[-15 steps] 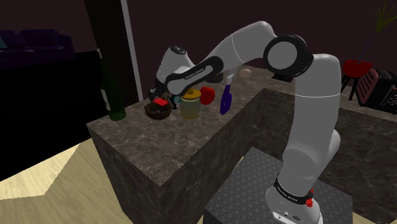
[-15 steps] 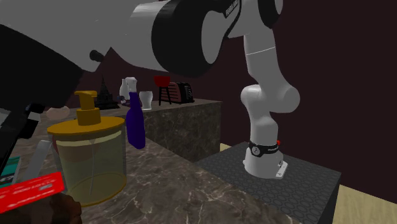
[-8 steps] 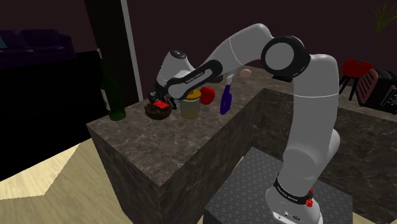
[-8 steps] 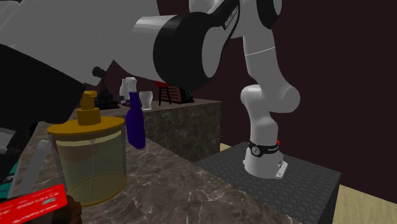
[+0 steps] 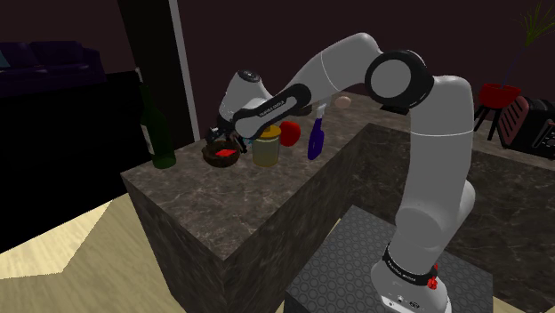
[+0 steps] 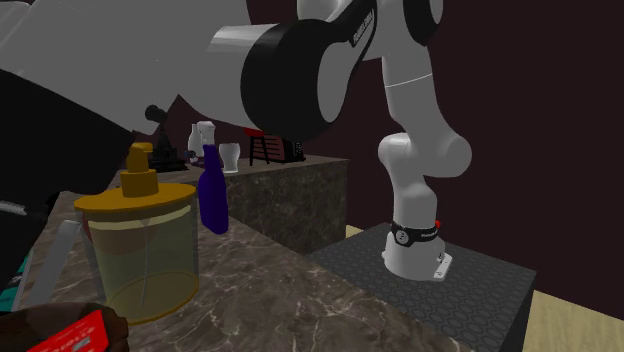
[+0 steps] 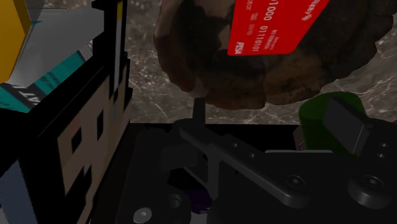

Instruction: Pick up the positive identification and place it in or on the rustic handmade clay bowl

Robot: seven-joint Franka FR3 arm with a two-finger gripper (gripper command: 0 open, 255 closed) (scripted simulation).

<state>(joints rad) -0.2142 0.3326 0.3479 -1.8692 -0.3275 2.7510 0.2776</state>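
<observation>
Shoulder view: the gripper [image 5: 221, 139] hovers just above a brown bowl [image 5: 213, 161] on the marble counter [image 5: 231, 209], with a red card [image 5: 228, 154] lying inside the bowl.

Second exterior view: the card [image 6: 68, 336] rests in the bowl [image 6: 119, 336], near a yellow soap dispenser [image 6: 140, 245].

Wrist view: the card [image 7: 273, 25] lies in the bowl [image 7: 254, 86], ahead of the gripper and apart from it. The gripper is spread. The placing looks done, and only the arm's retreat appears left.
</observation>
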